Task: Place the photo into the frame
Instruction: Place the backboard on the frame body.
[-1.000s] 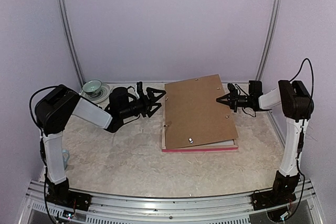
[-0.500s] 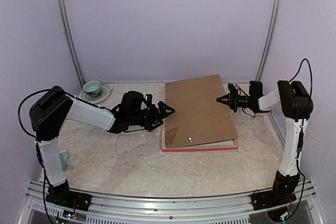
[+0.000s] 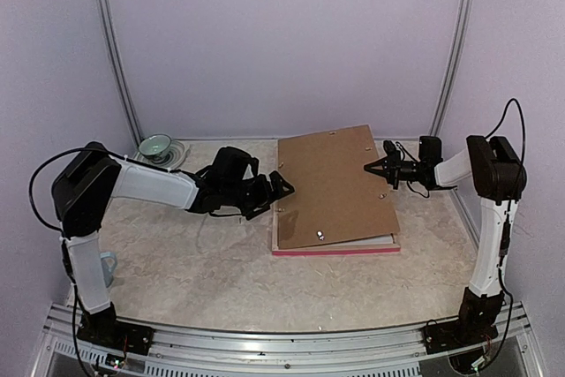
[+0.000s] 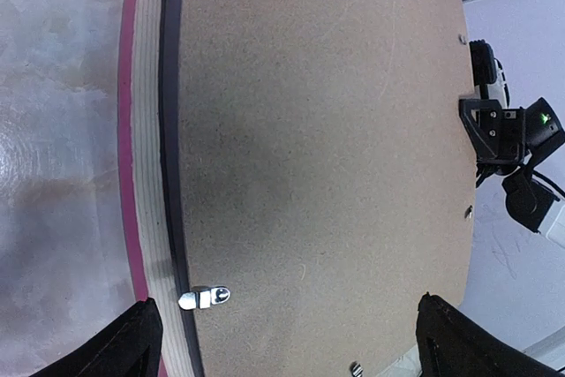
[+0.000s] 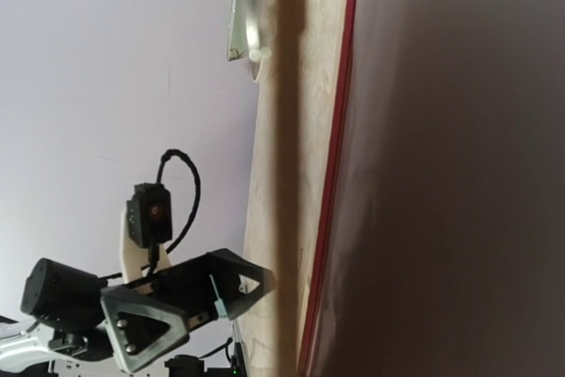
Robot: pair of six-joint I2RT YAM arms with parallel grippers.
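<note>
The frame (image 3: pixel 335 252) lies flat right of centre, its pink edge (image 4: pixel 131 130) and pale wood rail showing. A plain brown backing board (image 3: pixel 331 183) covers it, tilted up at its right side. My right gripper (image 3: pixel 371 167) is shut on the board's right edge, and in the right wrist view the board (image 5: pixel 287 130) is seen edge-on above a dark shaded surface. The photo is hidden. My left gripper (image 3: pixel 277 193) stands open at the board's left edge, its fingertips (image 4: pixel 132 342) wide apart over the board (image 4: pixel 318 130), with nothing between them. A metal tab (image 4: pixel 203 297) sits on the board's rim.
A pale green bowl (image 3: pixel 157 146) on a saucer stands at the back left corner. A pale mug (image 3: pixel 108 264) sits by the left arm's base. Upright metal rails (image 3: pixel 115 50) run up the back wall.
My left arm has come down and turned its open gripper at the board's left edge. The right gripper and the board have not moved.
</note>
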